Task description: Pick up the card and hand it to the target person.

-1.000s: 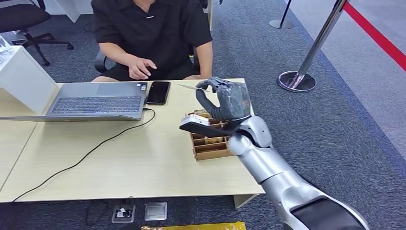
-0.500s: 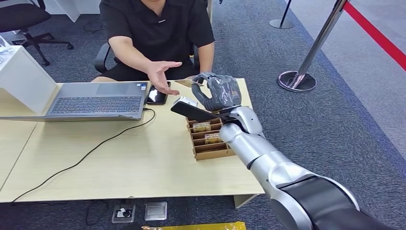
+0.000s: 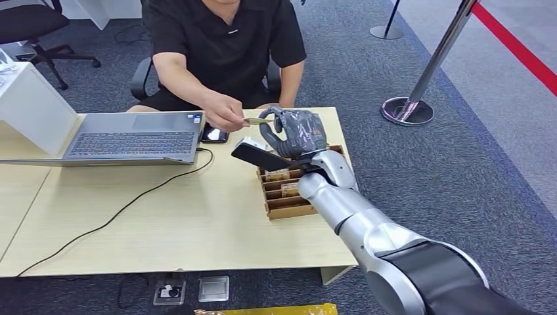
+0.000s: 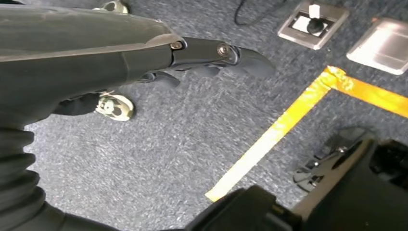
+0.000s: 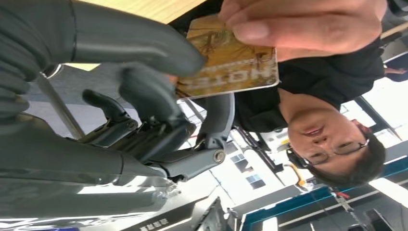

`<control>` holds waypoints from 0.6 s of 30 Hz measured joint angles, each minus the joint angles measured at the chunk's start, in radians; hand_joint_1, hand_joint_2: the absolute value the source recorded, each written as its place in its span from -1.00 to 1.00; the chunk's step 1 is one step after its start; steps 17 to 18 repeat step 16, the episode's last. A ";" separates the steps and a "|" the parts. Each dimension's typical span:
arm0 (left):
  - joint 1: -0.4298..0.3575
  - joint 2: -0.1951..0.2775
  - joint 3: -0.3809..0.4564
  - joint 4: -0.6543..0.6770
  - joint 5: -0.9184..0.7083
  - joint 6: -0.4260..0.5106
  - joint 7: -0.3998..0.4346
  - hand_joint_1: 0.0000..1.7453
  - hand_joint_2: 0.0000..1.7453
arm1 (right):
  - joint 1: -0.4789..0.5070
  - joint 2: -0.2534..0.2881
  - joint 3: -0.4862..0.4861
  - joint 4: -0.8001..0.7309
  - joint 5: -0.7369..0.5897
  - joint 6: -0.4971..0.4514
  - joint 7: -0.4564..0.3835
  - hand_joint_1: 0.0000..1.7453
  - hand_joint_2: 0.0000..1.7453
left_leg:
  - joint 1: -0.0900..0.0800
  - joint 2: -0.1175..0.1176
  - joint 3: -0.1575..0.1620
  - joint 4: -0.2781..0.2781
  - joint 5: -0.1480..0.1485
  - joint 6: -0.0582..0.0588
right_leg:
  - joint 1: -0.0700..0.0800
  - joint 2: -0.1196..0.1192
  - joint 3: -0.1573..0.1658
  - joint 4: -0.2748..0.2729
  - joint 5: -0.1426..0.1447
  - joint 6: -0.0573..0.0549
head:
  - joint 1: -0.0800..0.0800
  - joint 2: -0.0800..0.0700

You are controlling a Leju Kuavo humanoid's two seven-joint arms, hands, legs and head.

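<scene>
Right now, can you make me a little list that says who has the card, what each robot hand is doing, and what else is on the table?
card: gold card, pinched by the right hand and also gripped by the person's hand
handover: both hold it, not yet let go
left hand: hangs over the carpet floor, holds nothing, fingers stretched out
table: laptop, black phone, wooden card box
person: seated behind the table
</scene>
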 joint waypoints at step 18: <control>0.019 0.001 0.010 0.000 -0.008 -0.006 -0.002 -1.00 -1.00 | 0.099 -0.001 -0.274 -0.195 0.039 -0.001 -0.210 -1.00 -1.00 | 0.000 0.000 0.000 0.000 0.000 0.000 | 0.000 0.000 0.000 0.000 0.000 0.000 | -0.001 0.000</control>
